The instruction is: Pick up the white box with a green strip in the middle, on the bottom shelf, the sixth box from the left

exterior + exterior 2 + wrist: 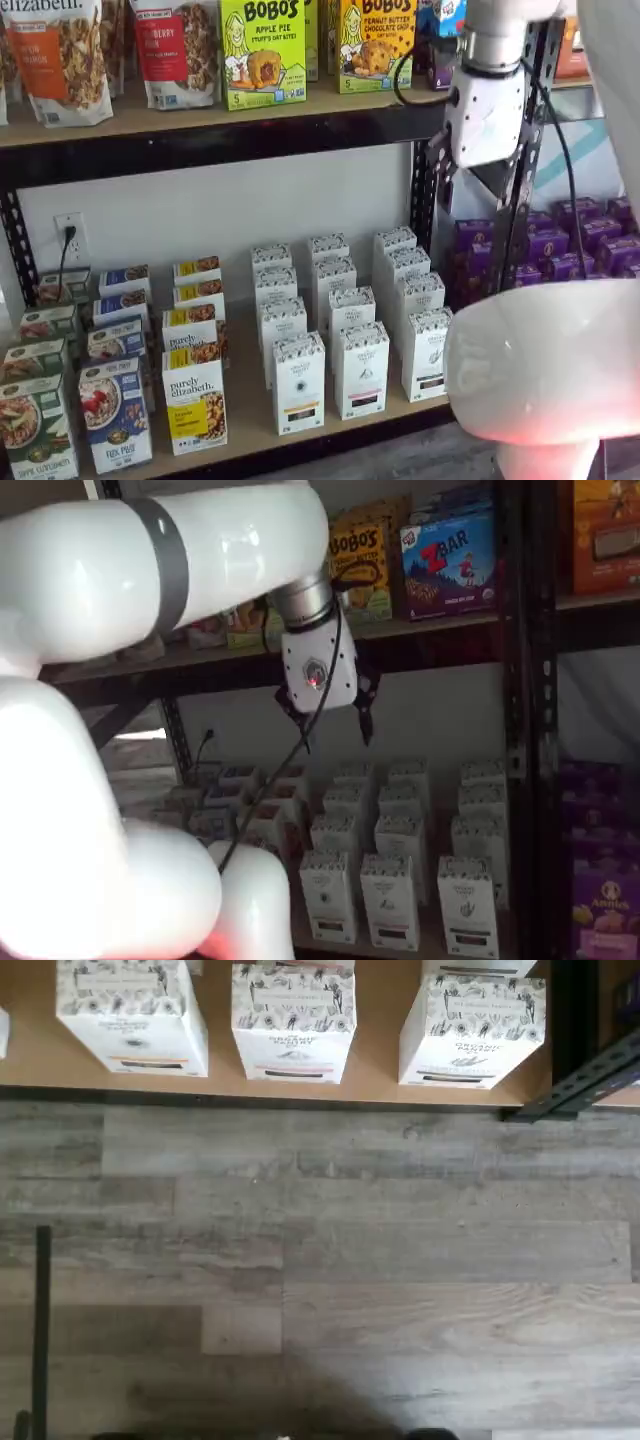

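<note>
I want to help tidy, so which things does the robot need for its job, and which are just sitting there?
Needed: tall white carton with dark green strip; light tan wooden bottom shelf; black-fingered tool.
Just there: yellow Bobo's boxes; purple boxes; purely elizabeth boxes.

The wrist view looks straight down from above the floor (330,1260) just in front of the bottom shelf (300,1088), catching three carton tops. Both shelf views face the shelves from the front, the arm (495,100) between; one seems set further right and nearer. All three share the front cartons (362,368).
</note>
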